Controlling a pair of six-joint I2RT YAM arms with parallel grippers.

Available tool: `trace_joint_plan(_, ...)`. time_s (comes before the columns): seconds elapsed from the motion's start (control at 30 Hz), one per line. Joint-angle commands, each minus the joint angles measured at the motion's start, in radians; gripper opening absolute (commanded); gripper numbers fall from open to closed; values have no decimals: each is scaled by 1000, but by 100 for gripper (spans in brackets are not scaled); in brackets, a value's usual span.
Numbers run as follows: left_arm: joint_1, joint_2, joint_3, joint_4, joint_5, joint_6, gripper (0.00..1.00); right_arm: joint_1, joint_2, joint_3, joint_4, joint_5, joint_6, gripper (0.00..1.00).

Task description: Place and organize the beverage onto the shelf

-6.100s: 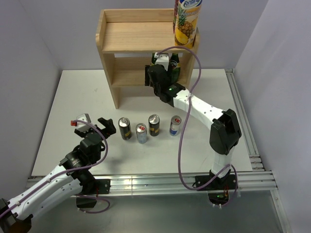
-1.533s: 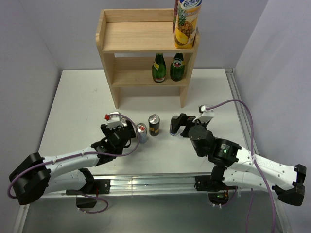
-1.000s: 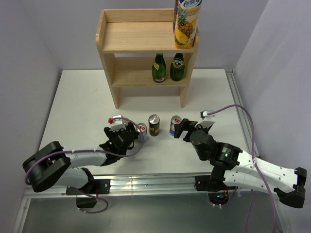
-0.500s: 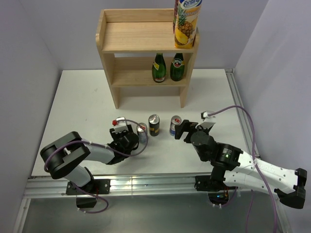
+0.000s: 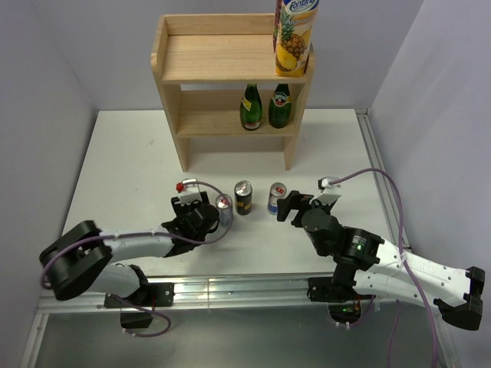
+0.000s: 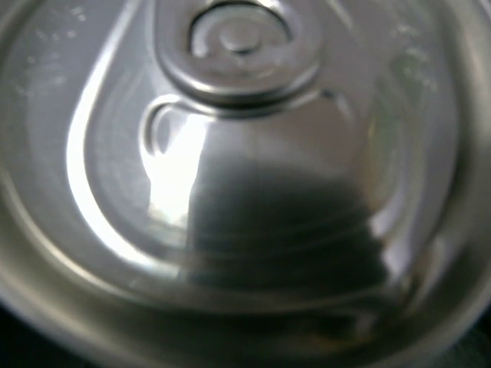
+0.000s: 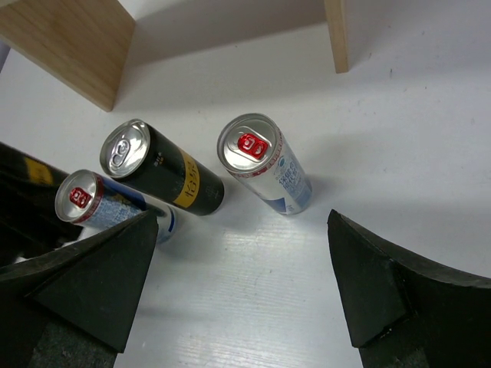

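Observation:
Two green bottles stand on the lower tier of the wooden shelf. On the table stand a silver-blue can, a black-gold can and another silver-blue can. My left gripper covers a second black-gold can, whose silver lid fills the left wrist view; the fingers are hidden, and the jaws have drawn in on it. My right gripper is open, just short of the right silver-blue can.
A tall yellow pineapple juice carton stands on the shelf's top right corner. The shelf's legs rise behind the cans. An aluminium rail runs along the table's right edge, and grey walls close in on both sides.
The left gripper has closed in on the leftmost can while its arm's elbow swung about. The right gripper has moved from the shelf down to the cans and opened wider.

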State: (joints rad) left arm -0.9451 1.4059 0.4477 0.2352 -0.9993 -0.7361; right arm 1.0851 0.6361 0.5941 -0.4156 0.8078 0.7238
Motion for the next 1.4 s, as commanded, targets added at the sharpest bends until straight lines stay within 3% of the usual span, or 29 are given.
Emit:
trace_joint_plan(0.0,-9,-169,108,-77,-29,67,0,7,0,-5,14,30,0,98)
trace_joint_plan(0.2,-1,-286,300,-161,5,249,0,7,17,-14,43,25,0,98)
trace_joint_plan(0.4,52,-193,532,-165,68,415,0,7,30,-16,64,22,-1,98)
trace_joint_plan(0.6,156,-88,696,-157,143,483,0,7,7,-22,55,21,3,98)
trace_joint_plan(0.93,285,36,807,-94,218,540,0,9,-12,-57,57,-12,37,97)
trace_joint_plan(1.37,368,189,862,-31,284,478,0,10,13,-105,86,-27,65,97)
